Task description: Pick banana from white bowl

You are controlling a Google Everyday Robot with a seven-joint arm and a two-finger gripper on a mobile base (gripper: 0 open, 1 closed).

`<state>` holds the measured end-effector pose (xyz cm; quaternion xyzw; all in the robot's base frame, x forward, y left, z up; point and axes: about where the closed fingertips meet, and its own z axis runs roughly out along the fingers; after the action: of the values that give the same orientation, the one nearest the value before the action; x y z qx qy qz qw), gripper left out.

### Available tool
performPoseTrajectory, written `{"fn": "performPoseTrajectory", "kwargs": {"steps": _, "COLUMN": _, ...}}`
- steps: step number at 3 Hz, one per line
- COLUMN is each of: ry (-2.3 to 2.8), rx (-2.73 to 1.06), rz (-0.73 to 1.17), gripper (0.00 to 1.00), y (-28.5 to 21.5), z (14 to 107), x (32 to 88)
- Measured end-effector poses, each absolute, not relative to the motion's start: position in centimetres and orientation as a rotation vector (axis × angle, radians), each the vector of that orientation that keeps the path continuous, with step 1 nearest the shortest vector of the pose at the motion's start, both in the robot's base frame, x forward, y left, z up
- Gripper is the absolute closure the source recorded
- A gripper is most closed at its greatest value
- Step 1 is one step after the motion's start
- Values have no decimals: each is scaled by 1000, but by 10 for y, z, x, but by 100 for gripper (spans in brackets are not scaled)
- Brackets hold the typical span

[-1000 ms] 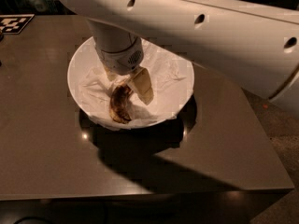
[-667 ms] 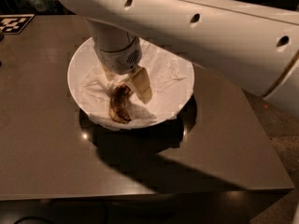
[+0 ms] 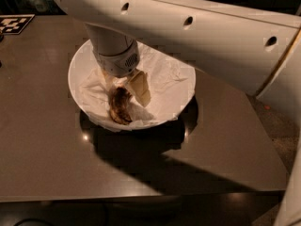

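The white bowl [image 3: 181,93] sits on the dark table, lined with crumpled white paper. The banana [image 3: 120,109], dark brown with dull yellow patches, lies in the bowl's front-left part. My gripper [image 3: 124,91] reaches down into the bowl from above and sits right over the banana's upper end, which it partly hides. The lower end of the banana shows clearly in front of the gripper. The wide white arm [image 3: 197,36] crosses the top of the view and hides the bowl's far rim.
The bowl stands on a dark glossy table [image 3: 47,145] whose front edge runs along the bottom and whose right edge is near the floor [image 3: 275,121]. A black-and-white marker tag [image 3: 14,23] lies at the far left corner.
The gripper has sunk slightly lower over the banana's upper end. The banana and the bowl have not moved.
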<state>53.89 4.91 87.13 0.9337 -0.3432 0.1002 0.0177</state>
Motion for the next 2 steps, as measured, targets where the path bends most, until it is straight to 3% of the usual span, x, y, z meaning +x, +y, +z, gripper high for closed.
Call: {"fn": "performPoseTrajectory", "kwargs": {"steps": 2, "ry": -1065, "rx": 2903, "rz": 269, "gripper": 28, "y": 50, "z": 855, "x": 540}}
